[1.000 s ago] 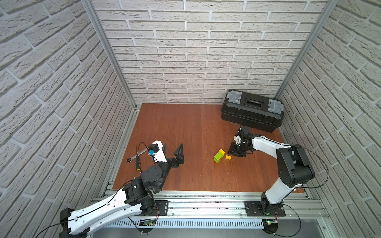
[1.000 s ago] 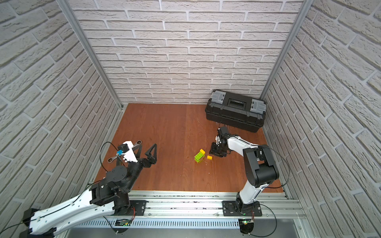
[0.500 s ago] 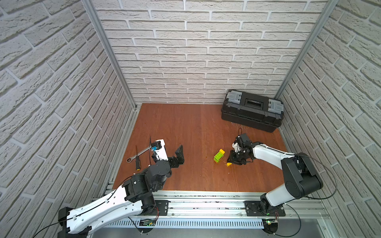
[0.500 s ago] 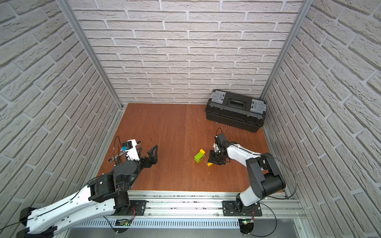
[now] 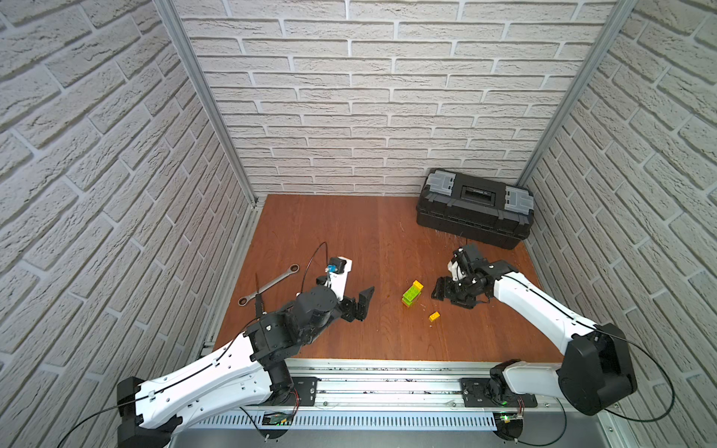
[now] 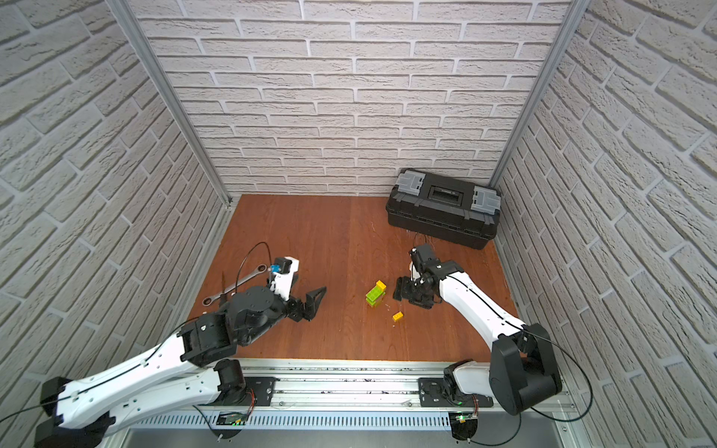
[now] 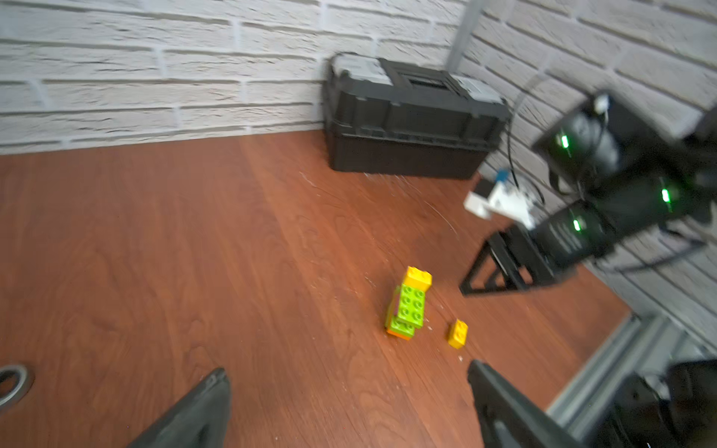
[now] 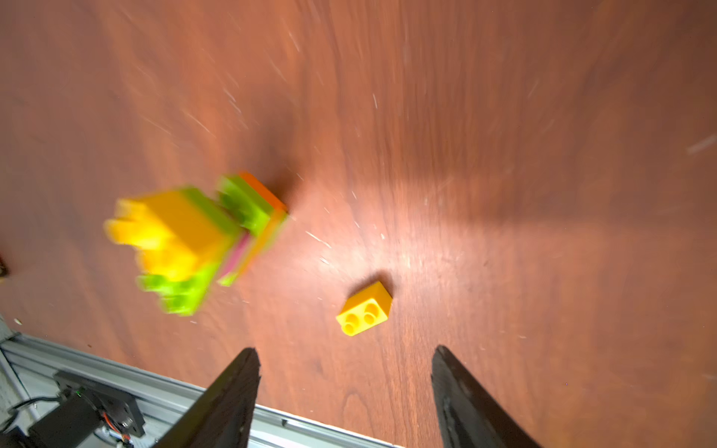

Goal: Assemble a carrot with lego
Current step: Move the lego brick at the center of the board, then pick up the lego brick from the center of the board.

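White faux-brick walls [image 5: 349, 97] enclose a scuffed wood-grain counter [image 5: 349, 232]. Mid-counter stands the carrot [image 5: 412, 293], chunky studded plastic: lime green on orange, one yellow cap; its pink layer is a sliver in the blurred right wrist view. A loose yellow brick [image 5: 434, 316] lies just beside it. Left hand [image 7: 345, 372] and right hand [image 8: 345, 351] gape, both empty.

Black left hand [image 5: 360, 306]: jaws spread wide, empty, high, pointing forward. Black right hand [image 8: 345, 351]: jaws apart, empty, tilted downward.
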